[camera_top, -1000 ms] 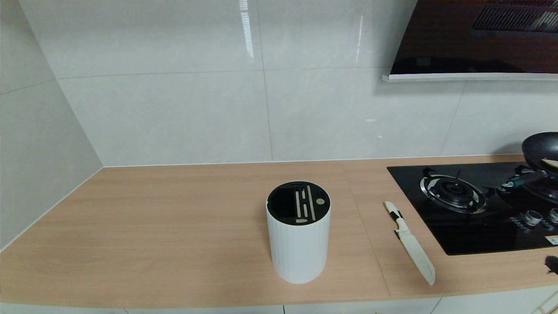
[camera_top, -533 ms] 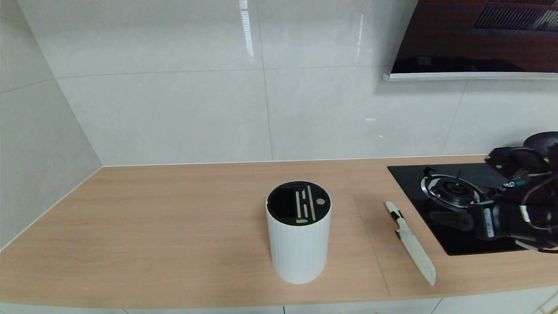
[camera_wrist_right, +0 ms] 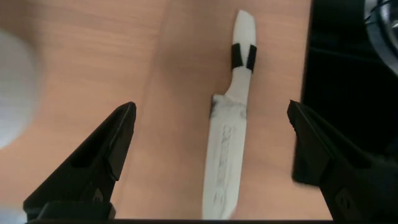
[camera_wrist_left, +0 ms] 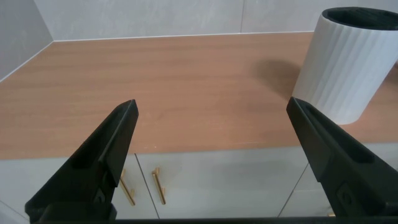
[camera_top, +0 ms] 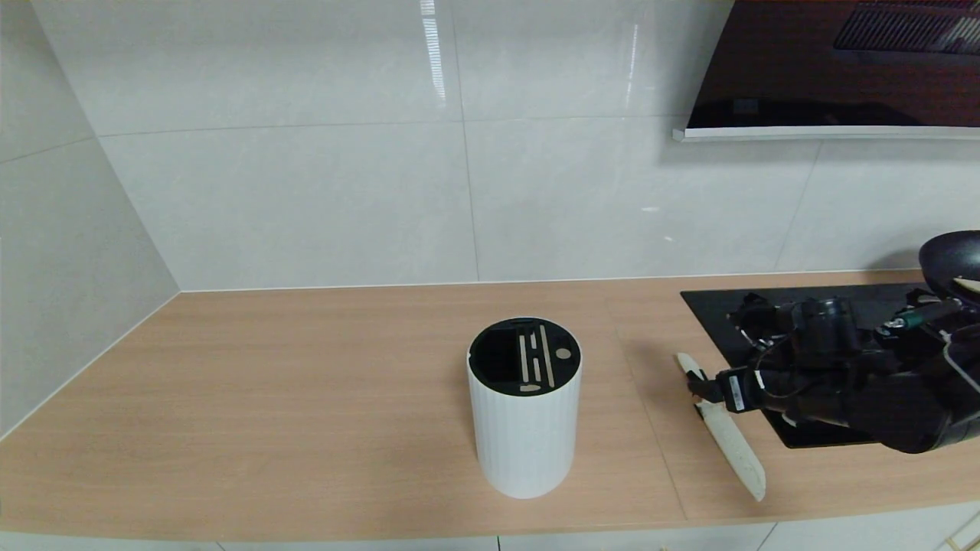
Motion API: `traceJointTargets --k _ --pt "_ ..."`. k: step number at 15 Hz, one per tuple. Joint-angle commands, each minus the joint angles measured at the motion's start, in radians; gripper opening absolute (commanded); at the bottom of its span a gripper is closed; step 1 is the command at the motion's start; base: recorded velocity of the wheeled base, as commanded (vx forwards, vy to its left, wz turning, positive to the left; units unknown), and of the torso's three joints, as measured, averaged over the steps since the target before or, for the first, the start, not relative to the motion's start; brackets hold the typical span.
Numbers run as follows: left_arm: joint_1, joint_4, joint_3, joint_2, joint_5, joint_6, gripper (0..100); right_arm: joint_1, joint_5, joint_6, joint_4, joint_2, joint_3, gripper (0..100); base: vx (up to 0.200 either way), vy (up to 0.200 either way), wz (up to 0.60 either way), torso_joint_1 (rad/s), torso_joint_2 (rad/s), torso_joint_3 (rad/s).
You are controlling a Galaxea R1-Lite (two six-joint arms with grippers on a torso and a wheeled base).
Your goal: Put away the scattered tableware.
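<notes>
A white knife (camera_top: 731, 448) with a black band on its handle lies flat on the wooden counter (camera_top: 306, 383), just left of the hob. My right gripper (camera_top: 698, 385) hovers over the knife near where handle meets blade. In the right wrist view this gripper (camera_wrist_right: 210, 112) is open, its fingers (camera_wrist_right: 93, 168) on either side of the knife (camera_wrist_right: 229, 146) without touching it. A white ribbed knife holder (camera_top: 525, 428) with a black slotted top stands mid-counter, left of the knife. My left gripper (camera_wrist_left: 211, 104) is open and holds nothing, low before the counter's front edge, with the holder (camera_wrist_left: 345, 62) off to one side.
A black gas hob (camera_top: 716, 306) lies at the right under my right arm, with a dark pan (camera_top: 949, 264) on its far burner. A range hood (camera_top: 834, 69) hangs above. Tiled walls close the back and left. Cabinet doors with gold handles (camera_wrist_left: 158, 186) are below the counter.
My right arm has come in from the right edge and swept left across the hob, ending over the knife. The knife and the holder have not moved.
</notes>
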Motion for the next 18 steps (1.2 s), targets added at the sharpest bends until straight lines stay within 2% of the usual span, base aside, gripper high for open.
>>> traceJointTargets --k 1,5,18 --pt "0.0 -0.001 0.0 0.0 0.0 0.0 100 -0.001 -0.004 -0.002 -0.013 0.106 0.0 100 0.0 0.0 0.0 0.0 0.0 0.0" --pt "0.0 -0.001 0.0 0.0 -0.002 0.0 100 -0.021 -0.004 -0.003 -0.085 0.177 -0.004 100 0.0 0.0 0.0 0.0 0.0 0.0" --pt "0.0 -0.001 0.0 0.0 -0.002 0.0 100 -0.056 0.005 -0.008 -0.188 0.308 -0.049 100 0.0 0.0 0.0 0.0 0.0 0.0"
